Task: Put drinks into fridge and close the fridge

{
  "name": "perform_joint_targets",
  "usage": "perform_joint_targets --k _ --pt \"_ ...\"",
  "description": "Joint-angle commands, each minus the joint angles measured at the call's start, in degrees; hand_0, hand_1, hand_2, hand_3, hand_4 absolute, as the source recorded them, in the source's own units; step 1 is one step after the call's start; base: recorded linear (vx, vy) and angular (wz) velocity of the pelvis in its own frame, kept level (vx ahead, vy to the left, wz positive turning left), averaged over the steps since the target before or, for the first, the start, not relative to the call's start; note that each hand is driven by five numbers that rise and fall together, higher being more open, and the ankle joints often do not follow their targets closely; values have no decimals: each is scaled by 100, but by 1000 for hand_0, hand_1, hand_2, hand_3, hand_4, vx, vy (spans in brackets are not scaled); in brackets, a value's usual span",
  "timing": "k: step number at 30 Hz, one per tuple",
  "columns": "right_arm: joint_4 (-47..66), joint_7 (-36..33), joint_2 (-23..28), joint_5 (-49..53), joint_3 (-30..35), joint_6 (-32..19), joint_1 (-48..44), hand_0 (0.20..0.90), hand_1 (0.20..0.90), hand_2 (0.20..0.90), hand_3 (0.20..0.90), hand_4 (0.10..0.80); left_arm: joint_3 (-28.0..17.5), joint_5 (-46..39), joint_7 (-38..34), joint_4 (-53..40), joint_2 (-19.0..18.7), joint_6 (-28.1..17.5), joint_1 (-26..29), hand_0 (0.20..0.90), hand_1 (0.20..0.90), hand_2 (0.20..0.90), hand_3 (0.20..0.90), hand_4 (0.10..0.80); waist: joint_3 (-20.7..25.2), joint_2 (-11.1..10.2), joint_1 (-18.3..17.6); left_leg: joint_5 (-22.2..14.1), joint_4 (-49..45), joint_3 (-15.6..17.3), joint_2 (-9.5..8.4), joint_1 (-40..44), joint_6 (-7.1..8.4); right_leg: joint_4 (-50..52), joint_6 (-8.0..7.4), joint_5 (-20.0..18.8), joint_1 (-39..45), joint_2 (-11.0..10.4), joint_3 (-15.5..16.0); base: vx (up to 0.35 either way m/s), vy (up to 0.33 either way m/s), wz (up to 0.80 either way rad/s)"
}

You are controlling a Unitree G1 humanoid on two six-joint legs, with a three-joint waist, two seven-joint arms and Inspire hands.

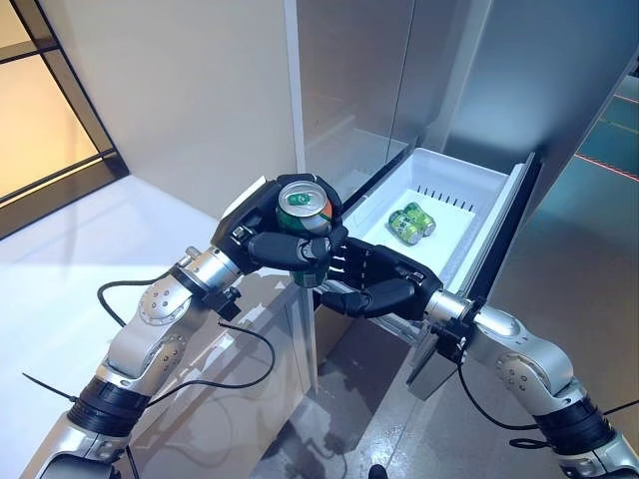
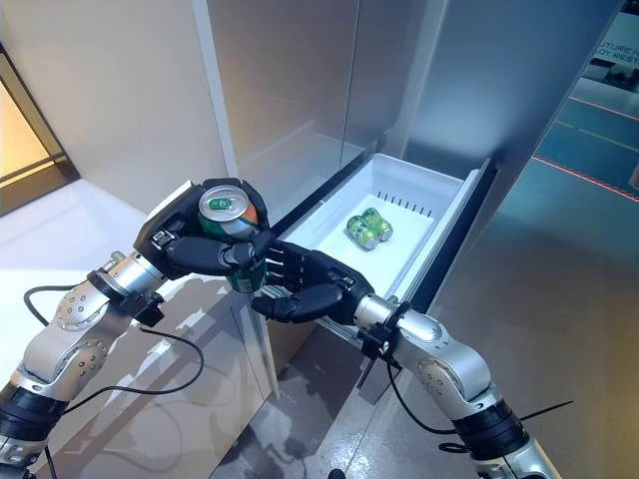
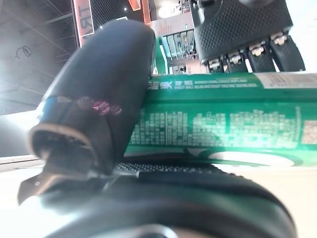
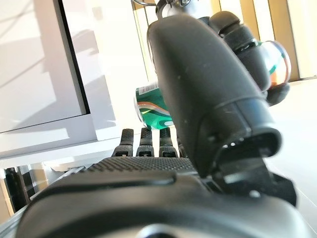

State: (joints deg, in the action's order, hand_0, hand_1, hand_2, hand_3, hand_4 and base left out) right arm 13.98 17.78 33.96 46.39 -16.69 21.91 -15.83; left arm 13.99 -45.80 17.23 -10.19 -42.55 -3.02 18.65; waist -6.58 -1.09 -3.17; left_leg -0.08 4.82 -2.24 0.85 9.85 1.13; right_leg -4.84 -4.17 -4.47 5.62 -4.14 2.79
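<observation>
A green drink can stands upright in my left hand, whose fingers and thumb curl round its side; the left wrist view shows the can pressed between the thumb and the fingers. My right hand lies just beside and below the can with its fingers stretched toward the can's base and its thumb raised. The fridge's white drawer is pulled out behind both hands. Two more green cans lie side by side in it.
The drawer's dark front panel juts out behind my right wrist. The tall grey fridge body rises behind. A white cabinet stands below my left arm, with grey floor beside it.
</observation>
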Motion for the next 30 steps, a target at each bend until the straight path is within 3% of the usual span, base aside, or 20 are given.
perform_joint_targets --k 1,12,21,30 --pt "317 73 -260 247 -344 -414 -1133 900 900 900 900 800 16 -786 201 -597 386 -593 1482 300 300 300 200 100 580 -108 39 1 18 684 -93 -94 -115 -16 -8 62 182 46 -185 0 0 0" --pt "215 -164 -655 911 -962 -321 -1483 900 900 900 900 800 694 -1060 415 -658 797 -164 1671 300 300 300 200 100 590 -107 57 8 18 710 -105 -75 -146 -16 -5 50 195 50 -209 0 0 0" --pt "160 -331 -1080 2158 -1300 -72 -1433 900 900 900 900 800 1034 -1167 363 -635 983 -176 1707 300 300 300 200 100 611 -111 90 20 18 727 -106 -65 -168 -16 1 47 209 50 -189 0 0 0" --pt "130 -501 -1300 2527 -1486 -223 -1530 900 900 900 900 800 1234 -1493 439 -568 1152 -139 1702 300 300 300 200 100 626 -104 88 31 18 752 -103 -42 -173 -16 12 32 211 56 -198 0 0 0"
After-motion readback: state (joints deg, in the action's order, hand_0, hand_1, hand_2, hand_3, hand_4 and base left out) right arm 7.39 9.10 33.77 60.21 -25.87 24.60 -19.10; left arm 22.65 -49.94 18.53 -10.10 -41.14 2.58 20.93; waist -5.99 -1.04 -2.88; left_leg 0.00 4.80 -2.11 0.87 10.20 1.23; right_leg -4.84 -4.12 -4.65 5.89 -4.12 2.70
